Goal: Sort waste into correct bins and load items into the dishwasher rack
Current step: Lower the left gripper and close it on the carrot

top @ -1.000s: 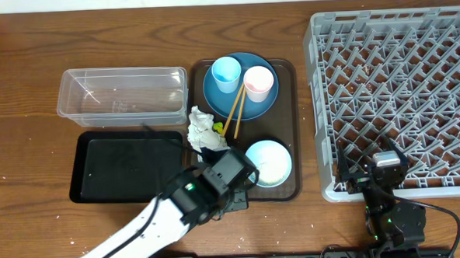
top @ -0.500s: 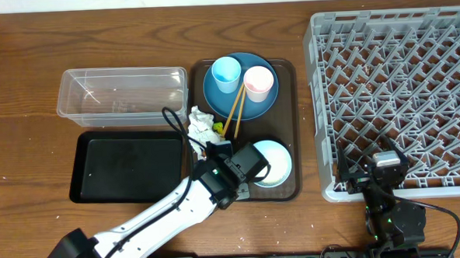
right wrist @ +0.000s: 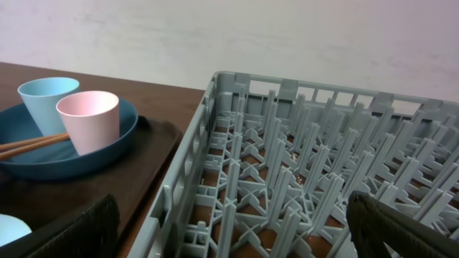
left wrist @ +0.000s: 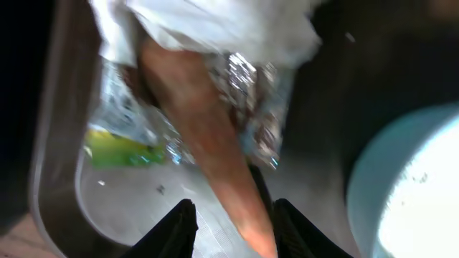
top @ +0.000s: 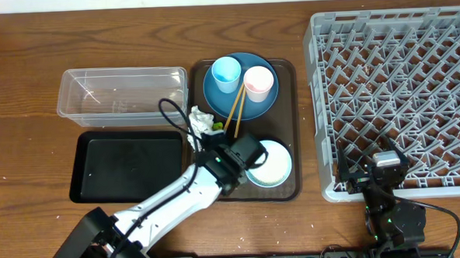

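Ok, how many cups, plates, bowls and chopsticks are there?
Cups: 2 (blue cup, pink cup)
Plate: 1
Bowl: 1
Chopsticks: 2
Total: 6

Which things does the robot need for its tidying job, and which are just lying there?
For the job: crumpled tissue, yellow-green wrapper, carrot piece, clear tub, black tray, blue plate, light blue cup, pink cup, white bowl, chopsticks, dishwasher rack.
Just there: brown serving tray, wooden table.
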{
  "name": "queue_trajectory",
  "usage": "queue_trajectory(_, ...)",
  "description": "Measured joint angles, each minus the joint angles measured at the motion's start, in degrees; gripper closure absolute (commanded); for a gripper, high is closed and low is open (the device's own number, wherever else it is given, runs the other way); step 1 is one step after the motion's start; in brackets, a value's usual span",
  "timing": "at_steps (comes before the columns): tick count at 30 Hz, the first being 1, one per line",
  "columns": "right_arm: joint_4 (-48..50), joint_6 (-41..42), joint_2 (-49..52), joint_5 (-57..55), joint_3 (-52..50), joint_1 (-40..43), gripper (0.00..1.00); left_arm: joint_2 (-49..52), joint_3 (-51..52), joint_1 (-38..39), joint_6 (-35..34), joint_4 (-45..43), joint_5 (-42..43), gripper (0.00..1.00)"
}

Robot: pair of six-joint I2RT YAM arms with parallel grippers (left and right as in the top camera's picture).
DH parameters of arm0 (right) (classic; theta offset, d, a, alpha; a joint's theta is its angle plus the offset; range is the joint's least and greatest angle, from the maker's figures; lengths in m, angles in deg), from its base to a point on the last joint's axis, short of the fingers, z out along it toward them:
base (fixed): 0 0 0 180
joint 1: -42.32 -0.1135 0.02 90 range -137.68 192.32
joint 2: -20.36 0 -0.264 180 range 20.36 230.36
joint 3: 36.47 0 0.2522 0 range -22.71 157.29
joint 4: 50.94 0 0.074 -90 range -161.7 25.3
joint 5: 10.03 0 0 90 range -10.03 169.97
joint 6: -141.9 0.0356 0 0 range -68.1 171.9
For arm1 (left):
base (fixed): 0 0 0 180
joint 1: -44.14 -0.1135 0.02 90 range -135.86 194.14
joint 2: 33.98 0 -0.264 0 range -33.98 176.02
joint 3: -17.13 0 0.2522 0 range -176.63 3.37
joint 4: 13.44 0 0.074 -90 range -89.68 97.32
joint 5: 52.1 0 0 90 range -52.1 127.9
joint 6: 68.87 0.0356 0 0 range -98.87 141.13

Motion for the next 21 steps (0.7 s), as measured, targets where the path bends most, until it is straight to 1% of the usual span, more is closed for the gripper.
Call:
queue_trajectory(3,0.0,0.0,0.0,0.0,0.0,0.0,0.01,0.0,0.0,-1.6,-1.9,0.0,-0.2,0.62)
queue_trajectory(7,0.0,0.0,0.0,0.0,0.0,0.0,0.01,0.0,0.0,-1.9,-3.5,-0.2,-0.2,0.62)
queue_trajectory(15,0.0,0.0,0.0,0.0,0.0,0.0,0.01,0.0,0.1,-1.9,-4.5,-0.3,0.3,0.62)
queue_trajectory(21,0.0,0.0,0.0,0.0,0.0,0.0,0.01,0.5,2.3,-1.9,-5.1,-3.5,0.3,0.62)
